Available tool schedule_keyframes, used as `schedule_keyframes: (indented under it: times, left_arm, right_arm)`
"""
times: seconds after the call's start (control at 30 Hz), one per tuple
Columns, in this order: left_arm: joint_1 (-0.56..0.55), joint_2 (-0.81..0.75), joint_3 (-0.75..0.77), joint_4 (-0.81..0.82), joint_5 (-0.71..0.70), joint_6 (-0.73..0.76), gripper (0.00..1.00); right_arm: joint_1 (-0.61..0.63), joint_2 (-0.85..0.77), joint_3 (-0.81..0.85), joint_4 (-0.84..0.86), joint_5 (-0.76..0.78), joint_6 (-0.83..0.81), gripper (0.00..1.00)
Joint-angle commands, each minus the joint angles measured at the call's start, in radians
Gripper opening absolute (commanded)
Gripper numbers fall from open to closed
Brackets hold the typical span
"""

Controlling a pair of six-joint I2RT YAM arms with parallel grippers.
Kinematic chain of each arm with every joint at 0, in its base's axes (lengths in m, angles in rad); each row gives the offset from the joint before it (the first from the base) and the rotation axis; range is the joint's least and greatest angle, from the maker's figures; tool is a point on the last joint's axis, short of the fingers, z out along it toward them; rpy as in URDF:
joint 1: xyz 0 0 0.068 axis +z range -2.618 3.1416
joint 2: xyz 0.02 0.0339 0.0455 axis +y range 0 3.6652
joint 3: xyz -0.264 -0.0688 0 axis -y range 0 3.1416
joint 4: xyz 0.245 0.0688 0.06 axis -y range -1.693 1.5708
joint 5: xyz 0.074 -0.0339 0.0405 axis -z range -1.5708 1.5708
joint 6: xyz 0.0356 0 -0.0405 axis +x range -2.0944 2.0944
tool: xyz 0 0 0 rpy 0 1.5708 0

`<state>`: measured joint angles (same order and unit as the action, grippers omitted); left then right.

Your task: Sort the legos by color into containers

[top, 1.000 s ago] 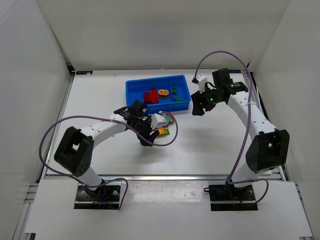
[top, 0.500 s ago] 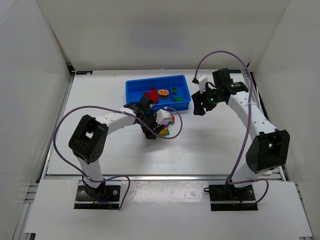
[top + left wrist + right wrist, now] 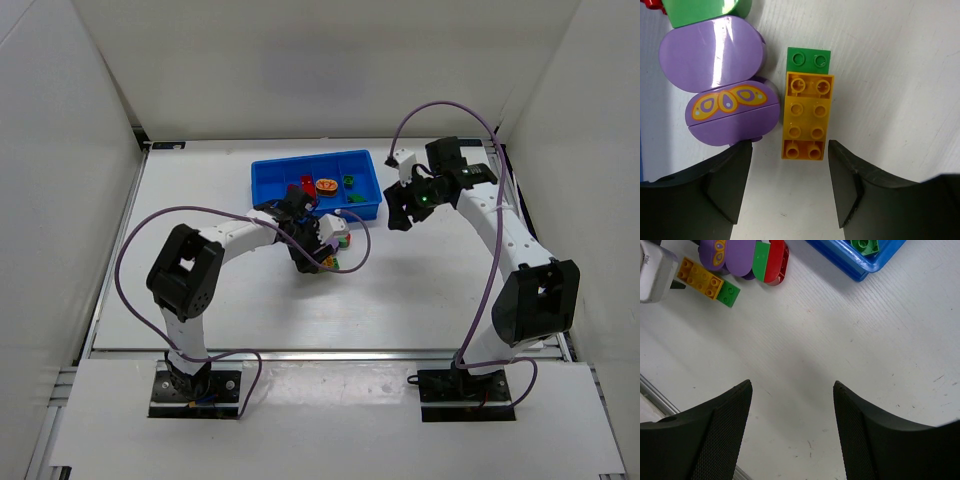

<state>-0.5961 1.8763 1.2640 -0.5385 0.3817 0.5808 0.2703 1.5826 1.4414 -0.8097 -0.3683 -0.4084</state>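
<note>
Hovering low over the white desk (image 3: 420, 290), the left pincer (image 3: 788, 150) is released. Its two dark, matte, wedge-shaped fingers (image 3: 735, 175) stand apart on either side of the near end of an orange brick (image 3: 806, 116). A strip of desk shows on each side, and nothing is gripped. The orange brick is a glossy studded rectangle lying flat. A small green brick (image 3: 809, 60) with two studs touches its far end.

Just left of it in the wrist view lie two smooth, shiny ovals, edge to edge: a butterfly oval (image 3: 732, 112), purple with a yellow print, and a plain purple oval (image 3: 712, 52) beyond it. The left finger's tip sits very close to the butterfly oval.

This cluster rests on the desk just in front of the blue tray (image 3: 268, 180), a shallow plastic rectangle whose compartments hold red, orange and green pieces.

The right pincer (image 3: 792, 385) is also released and empty, above bare, finely grained desk off the tray's right corner, with open room around it. White walls close the desk on three sides.
</note>
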Motion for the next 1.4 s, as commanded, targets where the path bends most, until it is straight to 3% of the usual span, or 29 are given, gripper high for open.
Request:
schedule_keyframes:
  times: [0.0,0.47,0.67,0.9,1.03,1.23,1.37]
  left_arm:
    - [-0.021,-0.009,0.032,0.003,0.046,0.013,0.73]
    - [-0.085,0.001,0.031,0.000,0.037,0.002,0.69]
    - [-0.085,0.011,0.031,0.002,0.022,0.007,0.56]
    - [-0.088,0.017,0.023,0.002,0.008,0.004,0.61]
    - [-0.091,0.015,0.026,0.005,0.006,-0.006,0.57]
    - [-0.091,-0.029,0.037,0.006,0.055,-0.042,0.25]
    - [-0.079,-0.081,0.072,0.003,0.111,-0.148,0.14]
  right_arm:
    - [-0.008,-0.010,0.005,0.020,0.002,-0.017,0.70]
    - [-0.034,-0.030,-0.021,0.020,-0.004,-0.009,0.70]
    - [-0.042,-0.039,-0.029,0.020,-0.006,-0.007,0.70]
    - [-0.040,-0.045,-0.036,0.020,-0.004,-0.007,0.70]
    - [-0.042,-0.047,-0.038,0.018,-0.006,-0.007,0.70]
    - [-0.040,-0.044,-0.036,0.026,-0.020,0.003,0.70]
    - [-0.042,-0.032,-0.038,0.033,-0.070,0.034,0.70]
